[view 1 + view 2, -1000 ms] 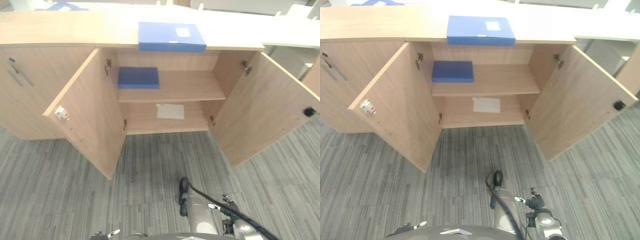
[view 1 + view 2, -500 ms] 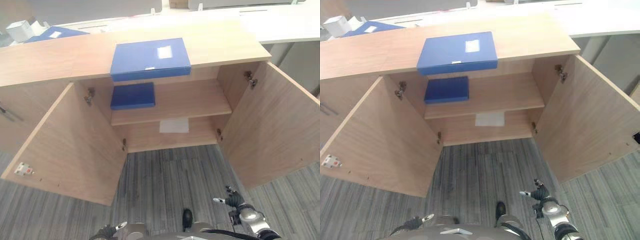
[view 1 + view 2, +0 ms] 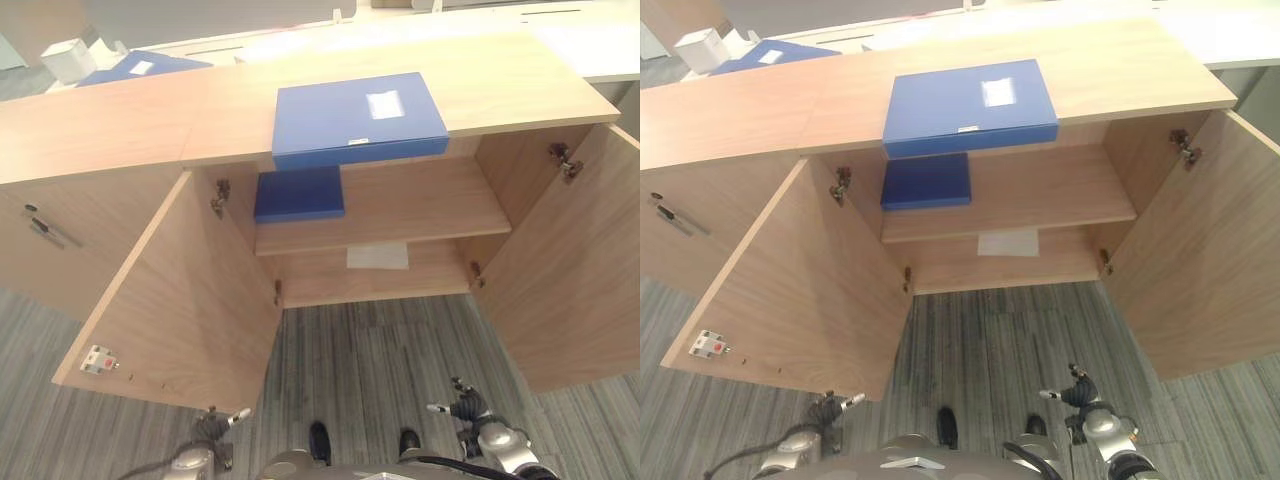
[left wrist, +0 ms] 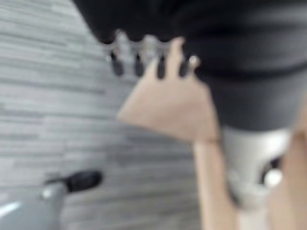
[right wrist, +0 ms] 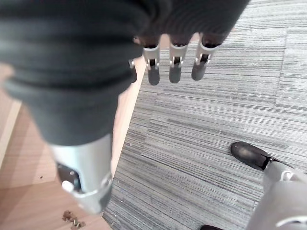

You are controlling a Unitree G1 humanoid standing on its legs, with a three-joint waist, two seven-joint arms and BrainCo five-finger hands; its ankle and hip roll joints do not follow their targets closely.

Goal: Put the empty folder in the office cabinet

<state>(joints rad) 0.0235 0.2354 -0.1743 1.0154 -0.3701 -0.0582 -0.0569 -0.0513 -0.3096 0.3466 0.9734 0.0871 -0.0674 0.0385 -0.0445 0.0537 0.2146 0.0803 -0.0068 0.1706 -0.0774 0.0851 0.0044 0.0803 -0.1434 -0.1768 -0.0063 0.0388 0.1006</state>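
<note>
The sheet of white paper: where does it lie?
The white paper lies on the cabinet's bottom shelf, below the middle shelf holding a blue folder.

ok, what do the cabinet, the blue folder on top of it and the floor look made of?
Cabinet: light wood-grain board, matte, probably laminate; grain lines run evenly across the top and doors.
Blue folder: smooth, slightly glossy blue cover with a white label, likely plastic.
Floor: grey striped carpet tiles, matte; tile seams show.

Folder (image 3: 358, 118): blue, closed, lying flat on the cabinet (image 3: 120, 125) top, front edge at the rim. Cabinet: light wood, both doors open, 1 inner shelf (image 3: 420, 205).
</note>
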